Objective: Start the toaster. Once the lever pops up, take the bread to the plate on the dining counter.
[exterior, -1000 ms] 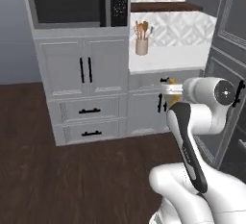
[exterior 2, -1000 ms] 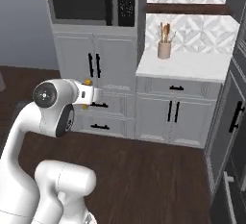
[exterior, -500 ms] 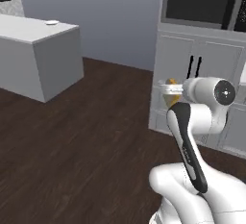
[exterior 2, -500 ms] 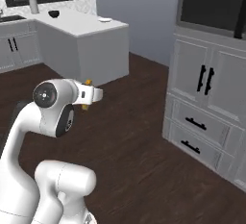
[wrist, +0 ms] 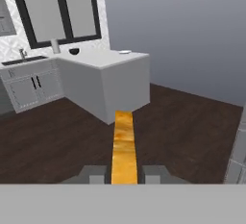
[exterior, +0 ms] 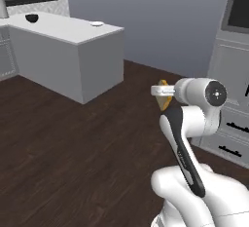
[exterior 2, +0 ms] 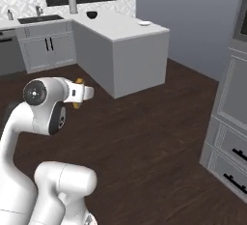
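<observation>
Scanning from the left, we see the dining counter [exterior: 73, 41] with the white plate [exterior: 97, 24] near its corner, well apart from us. Further right, our gripper [wrist: 124, 172] pinches the bread [wrist: 124, 148] edge-on, carried high for transport.

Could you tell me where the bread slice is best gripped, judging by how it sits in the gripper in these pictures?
Across its thin body, a finger on each flat face, coming from the edge nearest the hand. The bread stands edge-on in the hand view, only its golden crust showing, and the gripper holds its near end that way.
</observation>
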Available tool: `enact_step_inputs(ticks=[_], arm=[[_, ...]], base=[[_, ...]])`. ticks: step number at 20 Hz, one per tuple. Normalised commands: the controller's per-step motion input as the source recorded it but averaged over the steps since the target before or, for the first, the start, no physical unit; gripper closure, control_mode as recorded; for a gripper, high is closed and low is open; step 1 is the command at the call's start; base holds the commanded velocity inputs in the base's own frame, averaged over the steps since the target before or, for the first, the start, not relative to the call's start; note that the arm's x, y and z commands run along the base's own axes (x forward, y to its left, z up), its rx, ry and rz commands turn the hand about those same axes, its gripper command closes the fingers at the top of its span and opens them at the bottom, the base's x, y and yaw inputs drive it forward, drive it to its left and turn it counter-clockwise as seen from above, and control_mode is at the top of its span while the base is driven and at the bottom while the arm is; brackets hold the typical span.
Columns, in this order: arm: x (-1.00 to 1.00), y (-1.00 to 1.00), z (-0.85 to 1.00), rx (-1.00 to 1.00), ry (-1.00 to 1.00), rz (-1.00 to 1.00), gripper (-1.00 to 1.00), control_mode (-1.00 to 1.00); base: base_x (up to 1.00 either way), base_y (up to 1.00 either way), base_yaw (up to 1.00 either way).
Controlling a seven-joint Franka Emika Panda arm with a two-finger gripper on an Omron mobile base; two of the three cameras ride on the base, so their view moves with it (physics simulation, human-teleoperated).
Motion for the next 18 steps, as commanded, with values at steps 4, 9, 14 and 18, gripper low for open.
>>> enact_step_inputs(ticks=[4, 9, 14, 18], arm=[[0.0, 0.0, 0.0, 0.0, 0.0, 0.0, 1.0, 1.0], [0.0, 0.0, 0.0, 0.0, 0.0, 0.0, 1.0, 1.0], [0.0, 0.0, 0.0, 0.0, 0.0, 0.0, 1.0, 1.0], [0.0, 0.0, 0.0, 0.0, 0.0, 0.0, 1.0, 1.0]], base=[[1.0, 0.0, 0.0], [1.0, 0.0, 0.0], [1.0, 0.0, 0.0], [1.0, 0.01, 0.0]])
